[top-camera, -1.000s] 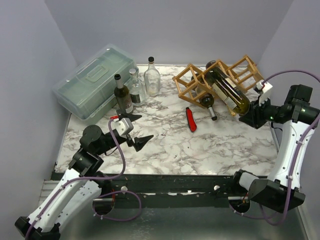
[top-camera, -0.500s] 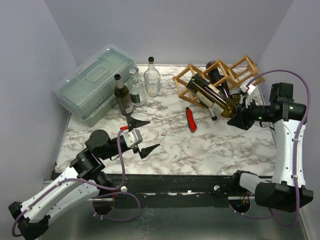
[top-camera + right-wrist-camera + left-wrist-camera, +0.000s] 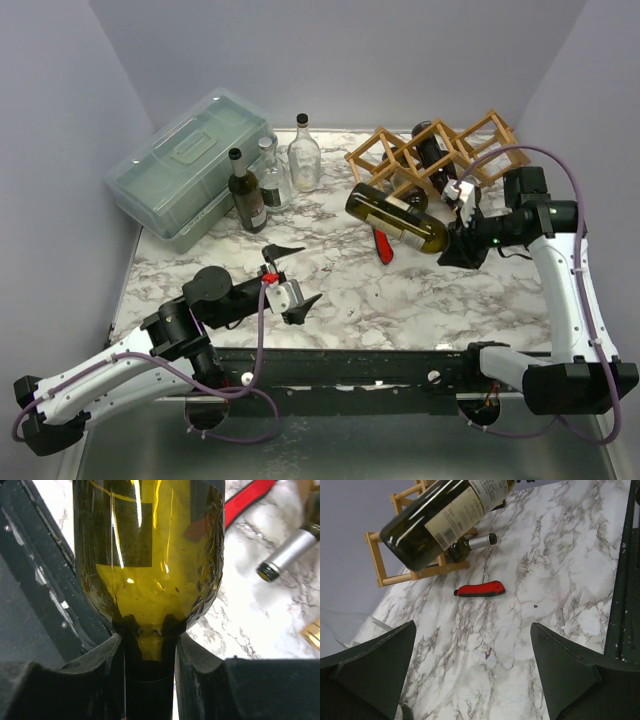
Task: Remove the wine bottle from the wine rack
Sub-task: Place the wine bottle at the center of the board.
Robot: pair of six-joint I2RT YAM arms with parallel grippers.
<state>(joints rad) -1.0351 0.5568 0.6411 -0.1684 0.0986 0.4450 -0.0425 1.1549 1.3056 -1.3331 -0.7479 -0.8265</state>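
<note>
White marble bench [image 3: 450, 290] | we see our right gripper [image 3: 149, 655] clamped on the wine bottle [image 3: 395, 215], near the wine rack [image 3: 400, 160] | our left gripper [image 3: 306, 273] is wide apart

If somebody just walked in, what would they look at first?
The big green wine bottle hanging sideways in the air, pinched at its neck by the right gripper, just in front of the wooden wine rack. Next, the bright red tool lying on the marble table close by.
</note>
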